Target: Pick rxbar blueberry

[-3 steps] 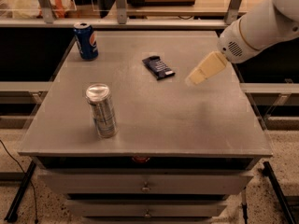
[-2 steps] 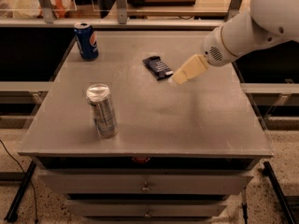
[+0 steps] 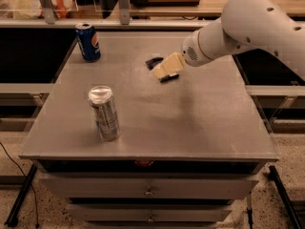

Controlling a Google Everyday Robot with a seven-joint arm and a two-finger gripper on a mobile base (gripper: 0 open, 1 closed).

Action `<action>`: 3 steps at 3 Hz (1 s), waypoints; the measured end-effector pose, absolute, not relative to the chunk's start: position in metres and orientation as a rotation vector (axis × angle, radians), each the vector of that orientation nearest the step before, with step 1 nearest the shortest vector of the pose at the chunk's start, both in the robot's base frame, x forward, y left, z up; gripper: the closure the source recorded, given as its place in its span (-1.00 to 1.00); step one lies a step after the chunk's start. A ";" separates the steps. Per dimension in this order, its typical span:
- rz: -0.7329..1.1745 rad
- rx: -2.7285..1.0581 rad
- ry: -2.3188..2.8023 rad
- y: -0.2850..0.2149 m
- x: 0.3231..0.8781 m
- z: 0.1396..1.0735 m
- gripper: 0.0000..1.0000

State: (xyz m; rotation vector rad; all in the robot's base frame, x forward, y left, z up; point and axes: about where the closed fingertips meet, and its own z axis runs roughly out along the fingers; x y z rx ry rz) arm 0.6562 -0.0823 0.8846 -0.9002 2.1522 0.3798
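The rxbar blueberry (image 3: 154, 61) is a small flat dark navy bar lying on the grey table (image 3: 190, 113), toward the back middle. Only its far left end and a bit of its near edge show. My gripper (image 3: 164, 69), with pale cream fingers, reaches in from the right on a white arm and sits right over the bar, covering most of it.
A blue Pepsi can (image 3: 88, 42) stands at the back left of the table. A silver can (image 3: 104, 113) stands at the front left. Drawers sit under the table's front edge. Shelving and a counter lie behind.
My gripper has moved left and down across the table, from right of the bar to directly over it. The bar and both cans have not moved.
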 end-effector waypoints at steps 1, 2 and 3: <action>0.344 -0.862 2.178 -0.064 0.676 0.874 -1.00; 0.313 -0.838 2.207 -0.052 0.694 0.861 -1.00; 0.253 -0.806 2.236 -0.043 0.706 0.849 -1.00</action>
